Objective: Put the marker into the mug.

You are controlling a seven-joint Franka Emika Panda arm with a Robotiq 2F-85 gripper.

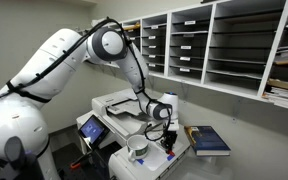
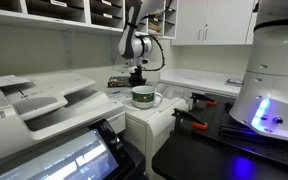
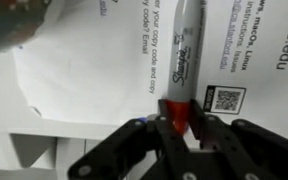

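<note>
My gripper has its fingers pressed on both sides of the red end of a grey Sharpie marker, which lies over a printed sheet of paper. In both exterior views the gripper points down, just beside and behind the small white mug. The mug stands upright on the white printer. I cannot tell whether the marker is lifted off the paper.
A blue book lies next to the gripper. A large white printer with a touch screen stands under the mug. Wall shelves hang above.
</note>
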